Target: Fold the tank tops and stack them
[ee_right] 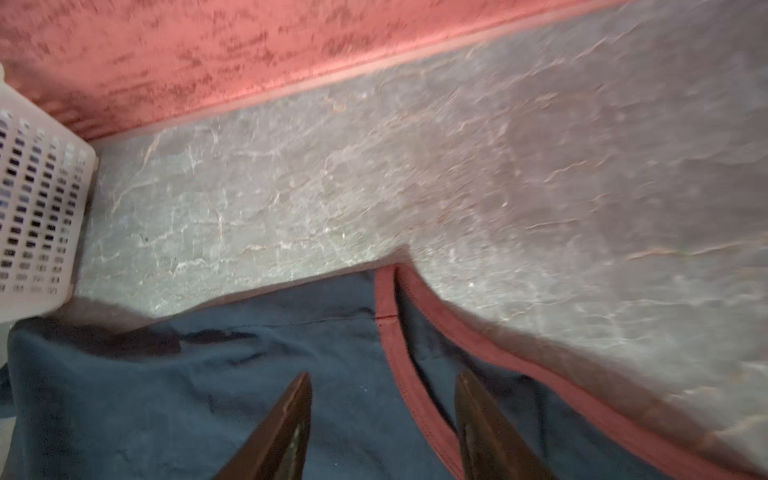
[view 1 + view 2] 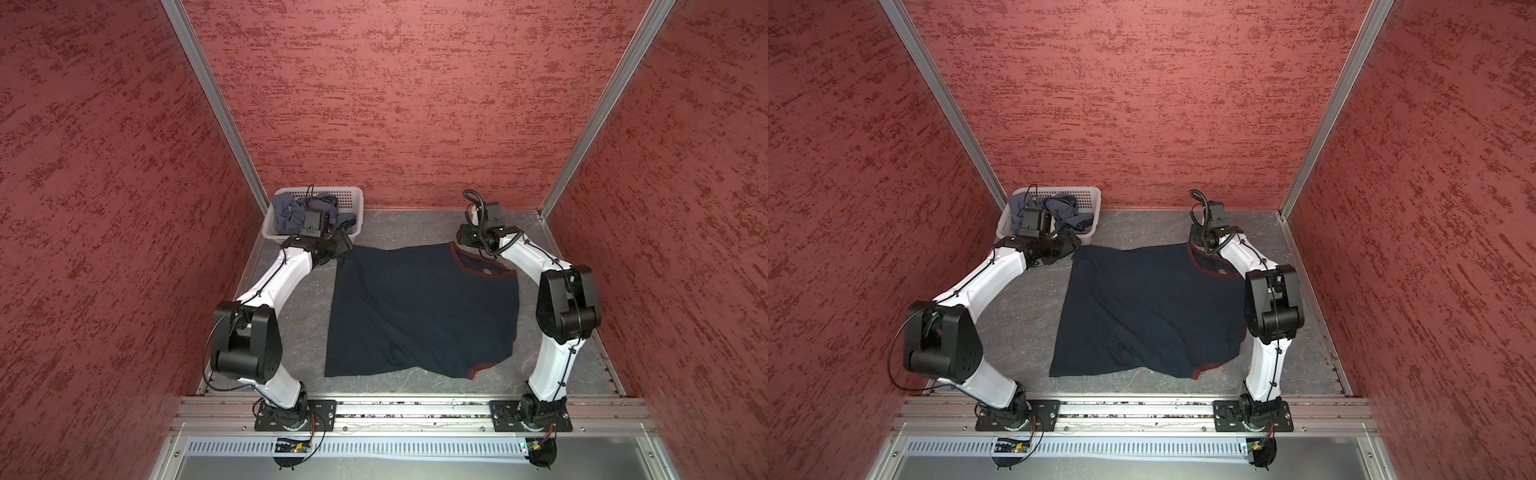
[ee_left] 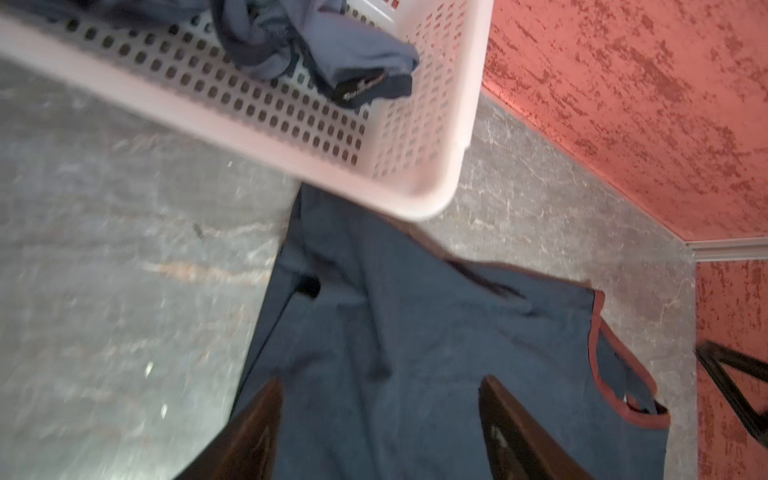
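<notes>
A dark navy tank top (image 2: 424, 311) (image 2: 1150, 311) with maroon trim lies spread flat on the grey table. A slate grey-blue tank top (image 2: 291, 210) (image 3: 257, 41) sits crumpled in the white basket. My left gripper (image 3: 380, 380) hovers open over the navy top's (image 3: 415, 332) far left corner, close to the basket, with nothing between its fingers. My right gripper (image 1: 384, 375) hovers open over the far right corner of the navy cloth (image 1: 208, 395). The maroon trim (image 1: 388, 332) runs between its fingertips, and no cloth is gripped.
The white perforated basket (image 2: 355, 208) (image 2: 1096, 199) (image 3: 291, 137) (image 1: 37, 208) stands at the table's far left corner, touching the navy top's edge. Red textured walls (image 2: 395, 104) close in the back and both sides. Bare grey table (image 2: 407, 228) shows behind the top.
</notes>
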Controlling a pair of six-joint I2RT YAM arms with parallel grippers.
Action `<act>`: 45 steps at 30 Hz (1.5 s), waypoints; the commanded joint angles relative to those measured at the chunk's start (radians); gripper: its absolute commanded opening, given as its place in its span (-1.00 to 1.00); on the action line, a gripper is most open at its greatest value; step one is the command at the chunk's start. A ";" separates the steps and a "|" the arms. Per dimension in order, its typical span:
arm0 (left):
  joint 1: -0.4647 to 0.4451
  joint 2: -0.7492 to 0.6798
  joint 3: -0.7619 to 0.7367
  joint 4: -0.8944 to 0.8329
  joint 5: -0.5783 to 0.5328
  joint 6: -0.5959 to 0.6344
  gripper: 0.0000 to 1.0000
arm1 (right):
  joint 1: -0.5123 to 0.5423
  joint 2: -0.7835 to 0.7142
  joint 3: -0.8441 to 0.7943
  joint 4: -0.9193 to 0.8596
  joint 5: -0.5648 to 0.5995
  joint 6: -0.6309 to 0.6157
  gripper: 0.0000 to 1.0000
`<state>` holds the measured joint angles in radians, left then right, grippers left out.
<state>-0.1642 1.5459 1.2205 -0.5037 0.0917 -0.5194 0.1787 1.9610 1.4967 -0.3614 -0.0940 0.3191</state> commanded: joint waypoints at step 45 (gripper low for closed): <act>-0.168 -0.208 -0.632 -0.024 0.008 -0.214 0.52 | -0.001 0.263 0.255 -0.135 -0.040 -0.054 -0.86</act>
<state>-0.3515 1.3357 0.6281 -0.5018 0.1402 -0.7223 0.1795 2.2395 1.7134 -0.4801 -0.1837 0.2756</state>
